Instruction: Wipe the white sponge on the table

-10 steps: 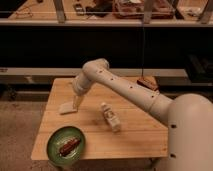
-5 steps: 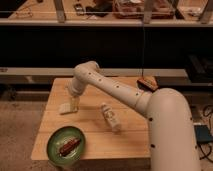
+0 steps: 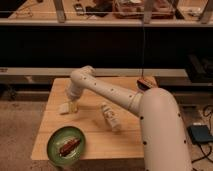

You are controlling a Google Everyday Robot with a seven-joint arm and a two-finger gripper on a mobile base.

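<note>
Lower left of frame, nearest: green plate point(image 3: 51, 143) on the tabletop point(image 3: 120, 145), with a reddish-brown piece of food point(image 3: 68, 146) lying on it; what kind of food, cannot tell.

Lower right: the robot's thick white arm point(image 3: 160, 125) fills that corner. It runs up and left across the wood, bends at an elbow in mid-frame, then drops toward the left side.

Centre: white labelled bottle point(image 3: 110, 118) lying on its side, well apart from the plate and to the right of the arm's tip.

Left of centre, farther back: white sponge point(image 3: 64, 108) flat on the tabletop, above the plate in the frame. Gripper point(image 3: 73, 106) is above the surface just beside the sponge's right edge, jaws spread wide, nothing lifted. Whether it touches the sponge, cannot tell.

Far right corner of the tabletop: small dark and orange object point(image 3: 145, 83), unidentified.

Right edge, on the floor: grey-blue box point(image 3: 199, 134).

Beyond: dark shelving with a pale rail across it.
</note>
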